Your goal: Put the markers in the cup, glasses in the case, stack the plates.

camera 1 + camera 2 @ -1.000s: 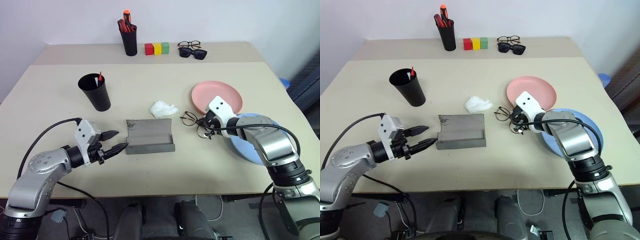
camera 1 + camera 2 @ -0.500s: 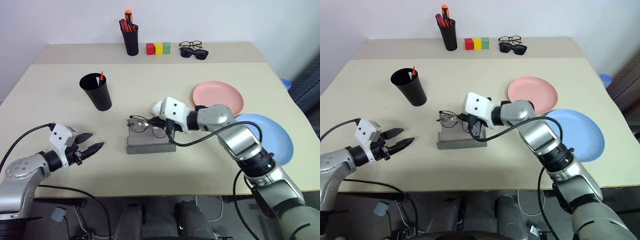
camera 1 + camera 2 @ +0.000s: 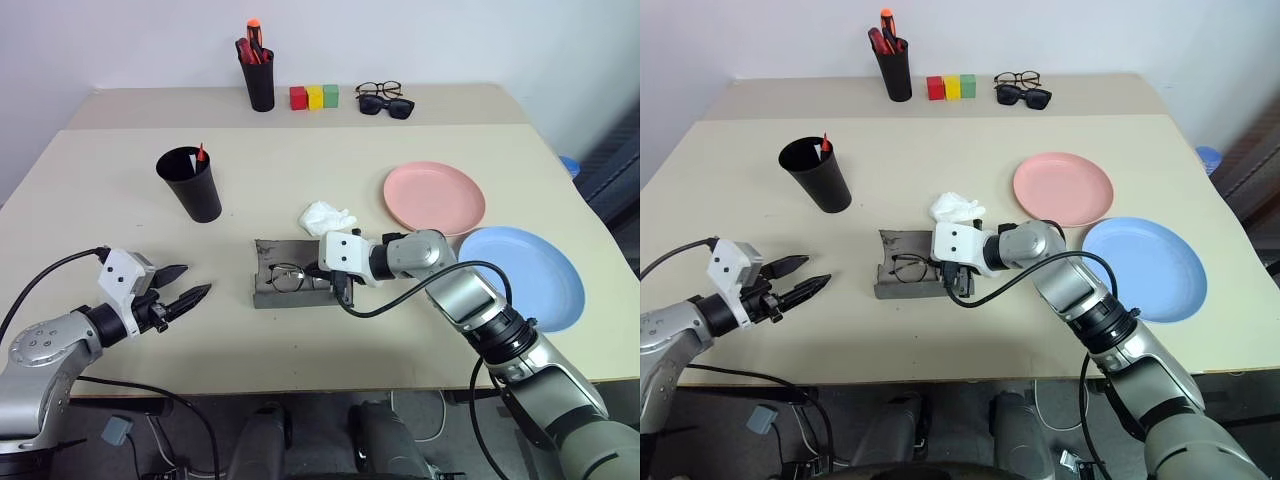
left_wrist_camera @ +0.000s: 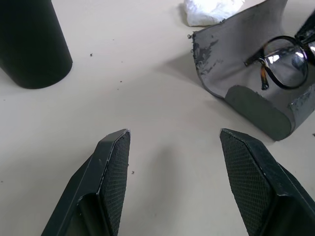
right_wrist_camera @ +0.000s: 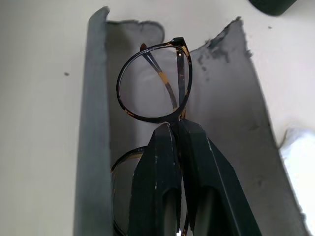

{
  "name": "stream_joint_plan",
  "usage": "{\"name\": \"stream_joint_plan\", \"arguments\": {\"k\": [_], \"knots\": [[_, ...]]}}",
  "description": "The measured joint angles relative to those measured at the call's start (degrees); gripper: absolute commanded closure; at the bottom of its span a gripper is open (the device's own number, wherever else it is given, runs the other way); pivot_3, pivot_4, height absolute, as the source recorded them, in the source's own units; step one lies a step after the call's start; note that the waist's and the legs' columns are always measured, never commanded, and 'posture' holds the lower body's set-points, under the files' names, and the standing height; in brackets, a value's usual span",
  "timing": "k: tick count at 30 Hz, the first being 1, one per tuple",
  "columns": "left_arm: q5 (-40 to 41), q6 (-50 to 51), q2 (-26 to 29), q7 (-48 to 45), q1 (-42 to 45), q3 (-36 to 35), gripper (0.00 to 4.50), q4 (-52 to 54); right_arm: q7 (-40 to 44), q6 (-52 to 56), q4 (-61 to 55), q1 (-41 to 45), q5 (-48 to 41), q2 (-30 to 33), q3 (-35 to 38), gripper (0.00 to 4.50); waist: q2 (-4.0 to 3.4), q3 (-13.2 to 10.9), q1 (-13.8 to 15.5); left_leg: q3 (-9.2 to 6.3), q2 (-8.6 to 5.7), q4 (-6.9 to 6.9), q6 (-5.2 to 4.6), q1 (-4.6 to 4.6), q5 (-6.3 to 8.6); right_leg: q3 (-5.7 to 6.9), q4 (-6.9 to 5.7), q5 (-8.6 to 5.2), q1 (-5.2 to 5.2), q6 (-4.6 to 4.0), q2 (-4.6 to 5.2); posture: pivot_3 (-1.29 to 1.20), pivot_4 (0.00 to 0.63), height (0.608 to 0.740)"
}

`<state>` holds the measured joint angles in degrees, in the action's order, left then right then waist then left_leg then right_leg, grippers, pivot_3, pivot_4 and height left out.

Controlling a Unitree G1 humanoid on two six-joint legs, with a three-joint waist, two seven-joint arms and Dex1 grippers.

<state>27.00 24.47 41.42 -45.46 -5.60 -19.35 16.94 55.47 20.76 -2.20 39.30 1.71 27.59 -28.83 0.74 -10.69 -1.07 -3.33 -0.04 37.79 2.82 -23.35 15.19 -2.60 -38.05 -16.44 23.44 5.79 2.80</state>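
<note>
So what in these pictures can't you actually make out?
- Inside the cup: only a red tip shows over the rim in the eye views; its wall hides the rest, so a second marker can't be confirmed.
- The glasses: in the right wrist view the right gripper, jaws shut on the bridge, covers the near lens.
- The case: cut off by the picture's edge in the left wrist view.

Beige table (image 3: 300,345) – cup (image 3: 191,185), case (image 3: 297,273), tissue (image 3: 326,217), plates (image 3: 434,196) – pen pot (image 3: 258,78)
</note>
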Motion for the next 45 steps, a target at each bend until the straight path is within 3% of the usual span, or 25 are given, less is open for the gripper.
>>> {"name": "stream_joint_plan", "arguments": {"k": [2,3,5,9,11,17,21,24,29,36,45], "knots": [[-0.1,0.0,0.0,0.0,1.7,0.3,1.56,-0.3,-0.2,0.2,0.0,-0.1,0.5,-0.6,0.0,4.43,0.0,0.0,0.0,0.0,0.0,0.0,0.0,0.0,0.0,0.0,0.0,0.0,0.0,0.0,-0.01,0.0,0.15,0.74],[-0.1,0.0,0.0,0.0,2.4,0.5,1.56,-0.5,-0.2,0.2,0.0,0.0,0.6,-1.1,0.0,4.16,0.0,0.0,0.0,0.01,-0.01,0.0,0.0,0.0,0.0,0.0,0.0,0.0,0.0,0.0,0.0,0.0,0.15,0.74],[-0.3,0.0,0.0,0.0,3.7,0.9,1.56,-1.1,-0.2,0.7,-0.1,0.0,0.5,-1.9,0.0,3.47,0.0,0.0,0.0,0.01,-0.01,0.0,0.0,0.0,0.0,0.0,0.0,0.0,0.0,0.0,0.01,0.0,0.15,0.74],[-0.1,0.2,-0.6,0.1,6.8,2.4,1.56,-1.3,-1.0,2.6,-1.0,0.0,0.0,-2.8,1.3,1.56,0.0,0.0,0.2,-0.01,-0.02,0.01,0.0,-0.01,0.0,0.0,-0.01,0.0,-0.01,0.0,0.0,0.0,0.15,0.74],[1.0,2.5,-1.3,0.9,10.2,3.2,1.56,-1.5,-1.6,2.7,-2.1,0.0,-0.9,-3.1,3.1,1.56,0.0,0.0,0.4,-0.03,-0.03,0.03,0.0,-0.02,0.0,0.01,0.0,0.0,-0.03,0.01,0.01,0.0,0.15,0.74],[0.7,12.4,-5.3,5.5,27.6,12.0,4.42,-4.1,-1.9,4.5,-9.5,-1.8,-5.4,-1.2,10.5,1.52,0.02,0.0,0.6,-0.1,-0.14,0.09,0.0,-0.03,0.0,0.07,0.0,0.01,-0.09,0.02,0.0,0.0,0.15,0.74],[-1.8,24.0,-10.2,10.5,41.8,20.6,4.42,-11.9,-2.4,7.7,-14.1,-6.8,-8.7,1.0,14.8,1.52,0.06,0.0,0.3,-0.08,-0.17,0.15,0.0,-0.04,0.0,0.09,-0.01,0.01,-0.14,0.03,-0.06,0.0,0.15,0.74],[-1.8,30.4,-13.8,12.9,47.9,21.1,4.42,-17.8,-3.0,10.5,-17.0,-11.5,-11.0,3.6,18.3,1.52,0.06,0.0,-0.3,-0.09,-0.1,0.12,-0.04,-0.04,0.02,0.02,-0.04,0.0,-0.03,0.03,-0.16,0.0,0.15,0.74],[-2.3,38.3,-11.7,9.1,53.6,27.0,4.42,-24.1,-5.0,14.7,-22.7,-16.7,-14.4,5.9,23.4,1.52,0.05,0.0,-1.1,-0.09,-0.1,0.11,-0.03,-0.04,0.01,-0.01,-0.08,0.0,-0.01,0.02,-0.16,0.0,0.15,0.74],[-2.6,42.1,-8.3,1.7,54.1,32.2,4.42,-24.2,-8.9,16.5,-24.8,-18.3,-15.6,6.1,24.8,1.52,0.05,0.0,-1.3,-0.09,-0.1,0.12,-0.02,-0.04,0.01,-0.02,-0.06,0.0,-0.03,0.03,-0.14,0.0,0.15,0.74],[1.4,45.1,-2.0,0.0,43.2,29.2,4.42,-5.7,-10.8,14.7,-21.8,-16.7,-15.4,6.0,24.4,1.52,0.05,0.0,-1.3,-0.08,-0.06,0.1,-0.02,-0.04,0.01,-0.07,-0.06,-0.01,-0.03,0.03,-0.11,0.0,0.15,0.74]]}}
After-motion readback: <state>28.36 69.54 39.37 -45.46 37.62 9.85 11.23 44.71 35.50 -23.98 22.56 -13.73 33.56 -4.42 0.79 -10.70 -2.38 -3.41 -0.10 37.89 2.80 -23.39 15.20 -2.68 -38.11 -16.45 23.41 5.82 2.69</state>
